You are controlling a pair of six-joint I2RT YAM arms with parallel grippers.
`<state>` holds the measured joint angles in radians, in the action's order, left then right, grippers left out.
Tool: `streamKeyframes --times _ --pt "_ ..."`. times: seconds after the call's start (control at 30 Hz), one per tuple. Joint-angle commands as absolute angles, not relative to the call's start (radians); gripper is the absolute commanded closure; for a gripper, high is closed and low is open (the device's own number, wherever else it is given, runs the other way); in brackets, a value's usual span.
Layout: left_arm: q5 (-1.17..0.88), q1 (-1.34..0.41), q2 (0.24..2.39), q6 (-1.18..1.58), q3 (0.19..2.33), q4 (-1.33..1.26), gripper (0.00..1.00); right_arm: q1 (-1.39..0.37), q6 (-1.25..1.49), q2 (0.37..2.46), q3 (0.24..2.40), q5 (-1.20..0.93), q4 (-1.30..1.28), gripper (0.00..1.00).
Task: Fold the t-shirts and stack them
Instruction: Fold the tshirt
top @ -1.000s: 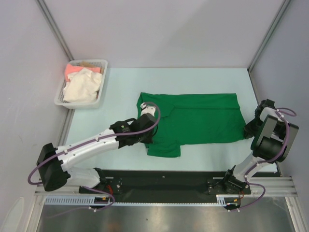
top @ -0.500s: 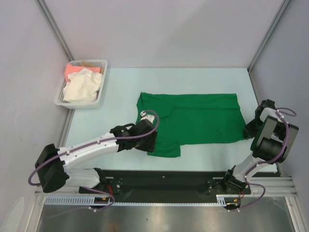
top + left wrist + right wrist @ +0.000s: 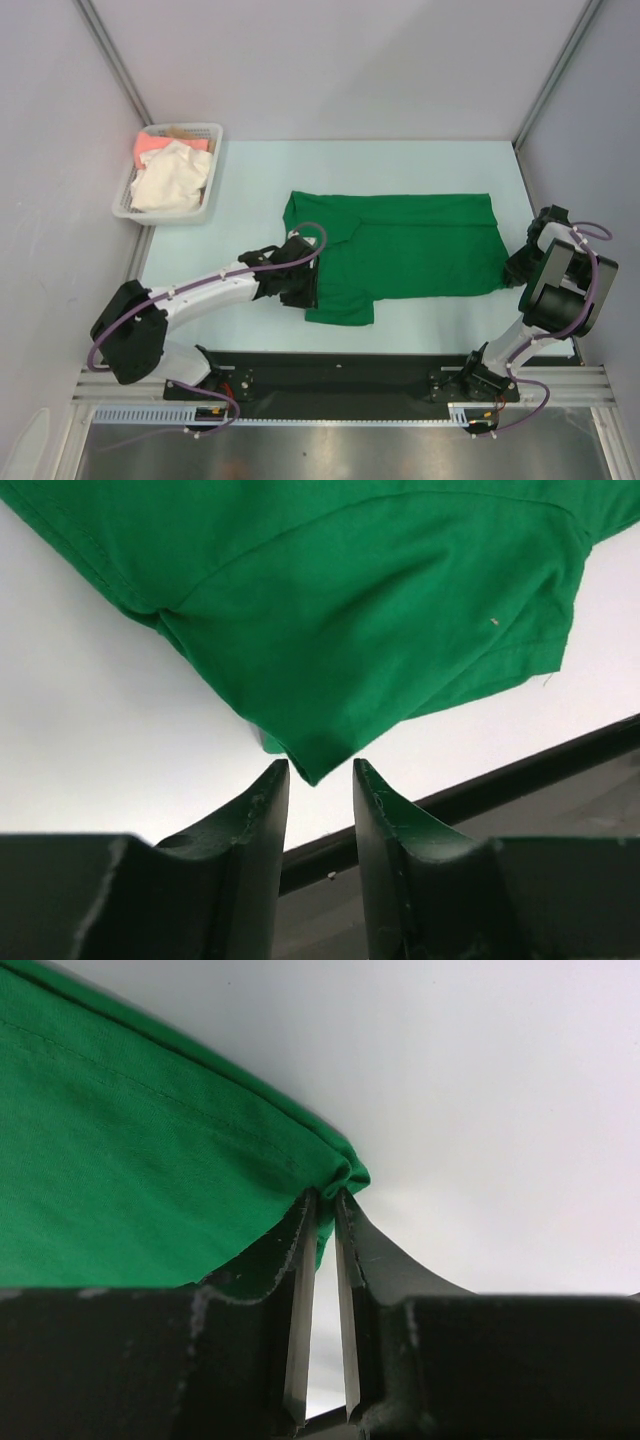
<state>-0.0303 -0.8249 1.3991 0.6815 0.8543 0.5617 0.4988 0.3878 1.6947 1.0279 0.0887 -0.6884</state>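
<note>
The green t-shirt (image 3: pixel 410 245) lies spread flat in the middle of the table, partly folded, with one sleeve (image 3: pixel 340 305) sticking out toward the near edge. My left gripper (image 3: pixel 303 292) is at that sleeve's left corner. In the left wrist view it (image 3: pixel 318 767) is open, and the sleeve's tip (image 3: pixel 318 765) hangs between the fingertips, not pinched. My right gripper (image 3: pixel 512 272) is at the shirt's near right corner. In the right wrist view it (image 3: pixel 325 1197) is shut on that bunched corner of the hem (image 3: pixel 345 1175). A cream-white t-shirt (image 3: pixel 170 182) and a salmon-pink one (image 3: pixel 150 146) lie crumpled in the basket.
The white lattice basket (image 3: pixel 214 180) stands at the far left of the table, by the left wall. A black rail (image 3: pixel 340 365) carrying the arm bases runs along the near edge. Walls close in the left, right and far sides.
My left gripper has moved from the collar area toward the near edge, along the shirt's left side, to the sleeve corner. The right gripper and the shirt have not moved.
</note>
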Motion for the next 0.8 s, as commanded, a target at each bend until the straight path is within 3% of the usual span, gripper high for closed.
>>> streamKeyframes --times 0.0,0.77 --pt "-0.077 -0.822 1.400 0.709 0.873 0.543 0.64 0.495 0.376 1.681 1.028 0.083 -0.690 0.83" --pt "-0.003 -0.822 1.428 0.650 0.891 0.538 0.62 0.479 0.371 1.664 1.022 0.095 -0.696 0.83"
